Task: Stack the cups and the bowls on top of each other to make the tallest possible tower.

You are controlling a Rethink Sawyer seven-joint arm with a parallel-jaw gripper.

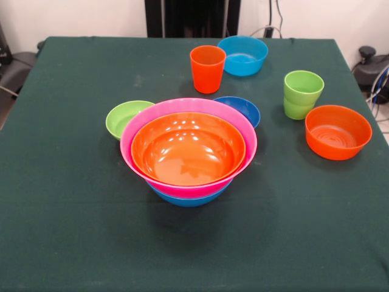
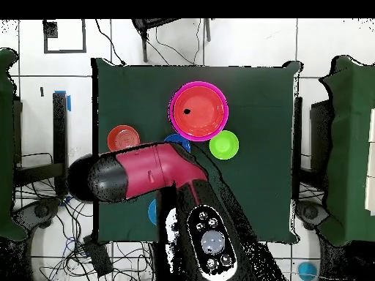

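The tower stands at the table's middle: a large orange bowl (image 1: pixel 188 149) nested in a large pink bowl (image 1: pixel 182 106), on a large blue bowl (image 1: pixel 188 198). It also shows in the overhead view (image 2: pixel 198 111). A small lime green bowl (image 1: pixel 124 117) and a small dark blue bowl (image 1: pixel 241 108) touch its far sides. An orange cup (image 1: pixel 207 68) and a light blue bowl (image 1: pixel 243 55) stand further back. Two lime green cups (image 1: pixel 302 94) are stacked at the right, beside a small orange bowl (image 1: pixel 338 131). The gripper shows in neither view.
In the overhead view the red and black arm (image 2: pixel 146 174) lies folded over the table's robot side, hiding the cups and part of the dark blue bowl. The dark green tablecloth (image 1: pixel 73 231) covers the table. Cables lie off its right edge.
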